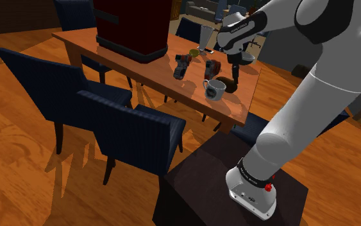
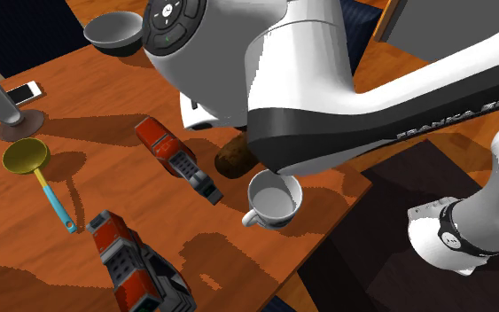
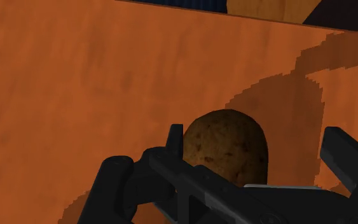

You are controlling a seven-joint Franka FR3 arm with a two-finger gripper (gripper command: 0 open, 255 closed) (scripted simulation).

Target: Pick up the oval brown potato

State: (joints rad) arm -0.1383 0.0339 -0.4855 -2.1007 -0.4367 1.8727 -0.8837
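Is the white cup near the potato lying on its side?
No, the white cup stands upright on the table, its opening facing up, right beside the potato.

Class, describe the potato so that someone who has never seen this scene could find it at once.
Start at the wooden table and go to the edge nearest the robot's stand, where a white mug sits. The potato lies right beside the mug. It is the only brown, rough, oval lump; its neighbours are a smooth mug and red-and-grey tools.
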